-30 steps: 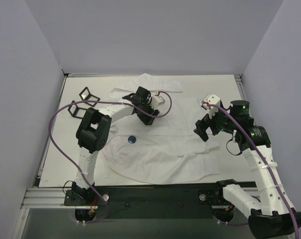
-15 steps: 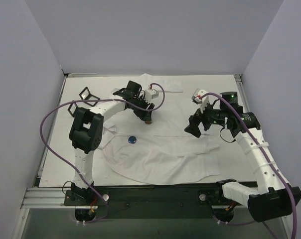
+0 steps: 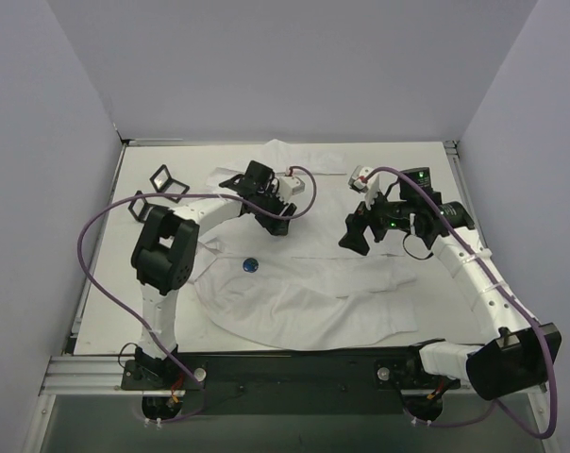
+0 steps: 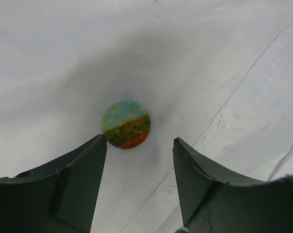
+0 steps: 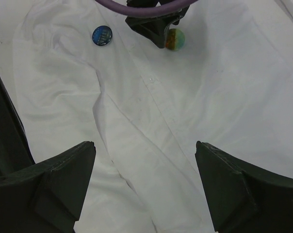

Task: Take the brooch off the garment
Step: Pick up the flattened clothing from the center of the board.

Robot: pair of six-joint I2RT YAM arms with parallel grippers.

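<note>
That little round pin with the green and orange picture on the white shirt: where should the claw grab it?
Grip the brooch by its rim, at two opposite edges, coming straight down from above. It lies flat and face up on the garment, so only its edge offers a hold. The left gripper is open, just short of it; a shallow pinch would likely catch less cloth.

Left pincer nearer the brooch (image 4: 125, 124)

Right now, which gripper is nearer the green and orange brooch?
Left. The left gripper is right at the brooch, jaws open just short of it; the right gripper is well off across the shirt.
</note>
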